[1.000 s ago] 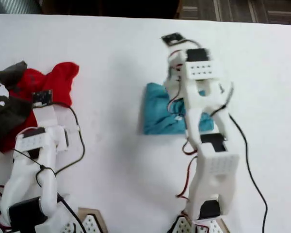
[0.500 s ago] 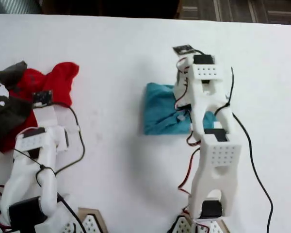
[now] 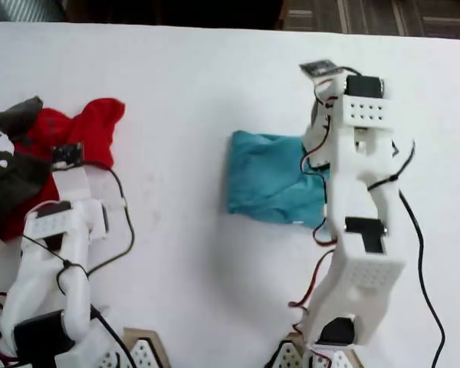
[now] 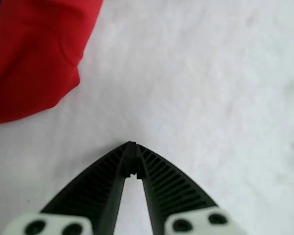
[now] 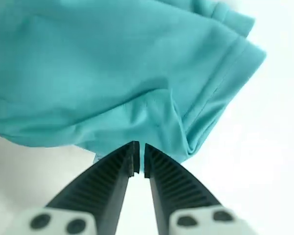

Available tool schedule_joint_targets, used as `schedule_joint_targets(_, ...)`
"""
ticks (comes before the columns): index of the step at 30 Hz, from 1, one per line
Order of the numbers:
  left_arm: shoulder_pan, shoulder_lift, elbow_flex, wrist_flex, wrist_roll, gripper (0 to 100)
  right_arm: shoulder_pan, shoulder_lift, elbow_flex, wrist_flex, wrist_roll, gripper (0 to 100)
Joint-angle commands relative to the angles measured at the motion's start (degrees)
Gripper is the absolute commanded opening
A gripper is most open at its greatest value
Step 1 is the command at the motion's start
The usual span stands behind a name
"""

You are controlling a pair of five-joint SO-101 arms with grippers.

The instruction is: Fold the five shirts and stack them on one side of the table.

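A teal shirt (image 3: 267, 175) lies partly folded at the middle of the white table (image 3: 184, 77). My right gripper (image 5: 138, 147) is slightly open and empty, just over the edge of the teal shirt (image 5: 112, 73), and the right arm (image 3: 356, 161) stands over the shirt's right side. A red shirt (image 3: 80, 126) lies crumpled at the far left, with a dark shirt (image 3: 8, 146) beside it. My left gripper (image 4: 131, 145) is shut on nothing, just above bare table next to the red shirt (image 4: 34, 54). The left arm (image 3: 57, 230) stands at the front left.
Black cables (image 3: 126, 222) trail across the table by both arm bases. The table's far edge (image 3: 215, 26) runs along the back. Bare white surface lies between the two arms and to the right of the right arm.
The right arm has swung to the right, and the teal shirt's near edge now reaches further to the front. The left arm has stayed still.
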Motion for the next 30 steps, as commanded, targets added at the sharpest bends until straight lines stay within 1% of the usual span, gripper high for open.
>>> schedule_joint_targets(1, -0.35, -0.18, -1.98, -0.88, 0.62, 3, -2.33, -1.89, 0.79, -3.91, -2.2, 2.1)
schedule_joint_targets(5, -0.35, -0.18, -1.98, -0.88, 0.62, 3, -5.05, 4.79, 2.46, -12.62, -6.24, 2.1)
schedule_joint_targets(11, -0.35, -0.18, -1.98, -0.88, 0.62, 3, -7.6, 11.82, 2.11, -17.1, -6.95, 2.1)
schedule_joint_targets(13, -0.35, -0.18, -1.98, -0.88, 0.62, 3, -7.43, 12.97, 2.55, -16.66, -6.95, 2.1)
schedule_joint_targets(16, -0.35, -0.18, -1.98, -0.88, 0.62, 3, -6.37, 12.97, 2.29, -12.62, -6.95, 2.1)
schedule_joint_targets(22, -0.35, -0.18, -1.98, -0.88, 0.62, 3, -4.35, 9.27, 2.55, -7.96, -6.51, 2.1)
schedule_joint_targets(27, -0.35, -0.18, -1.98, -0.88, 0.62, 3, -3.21, 8.84, 2.64, -3.82, -2.46, 2.1)
schedule_joint_targets(30, -0.35, -0.18, -1.98, -0.88, 0.62, 3, -1.01, 8.13, 3.6, -2.68, -1.32, 2.1)
